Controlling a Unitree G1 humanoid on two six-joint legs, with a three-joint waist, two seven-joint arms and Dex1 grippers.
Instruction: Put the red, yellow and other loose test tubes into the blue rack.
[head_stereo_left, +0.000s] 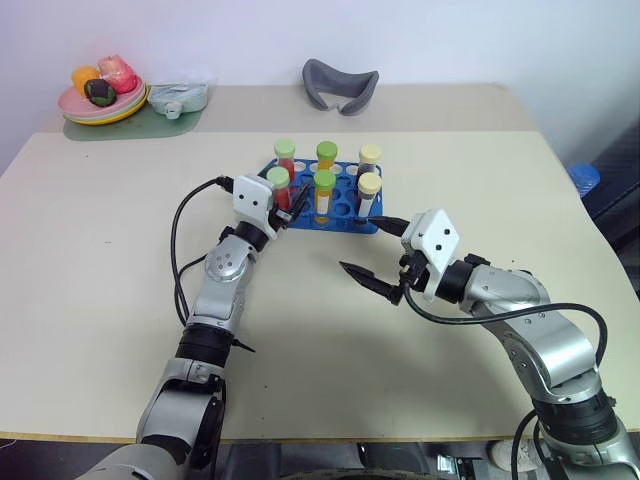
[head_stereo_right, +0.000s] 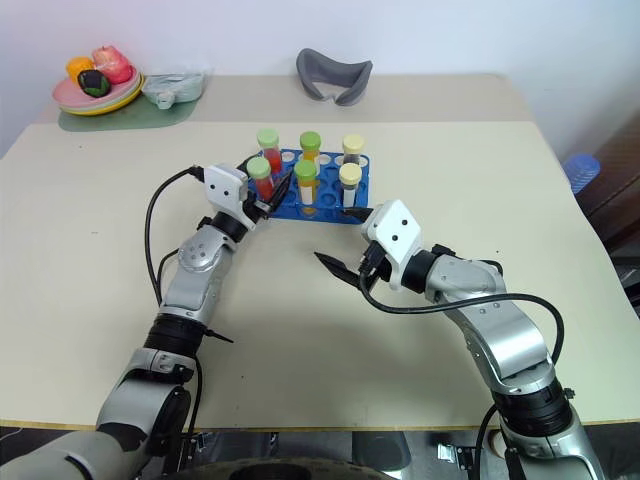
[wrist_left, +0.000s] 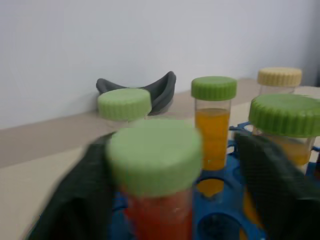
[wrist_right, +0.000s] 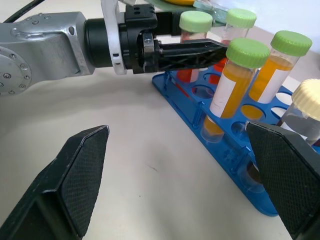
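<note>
With the red tube (head_stereo_left: 278, 186) now upright in the blue rack (head_stereo_left: 340, 205) mid-worktop, the left pincer (head_stereo_left: 290, 208), jaws wide around it, should back off straight; the right pincer (head_stereo_left: 372, 254) hangs wide, empty.

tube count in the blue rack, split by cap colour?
Pale green caps, red-orange liquid: 2
Green caps, yellow liquid: 2
Cream caps, dark liquid: 2
Total: 6 clear plastic tubes standing in the bright blue plastic rack.
</note>
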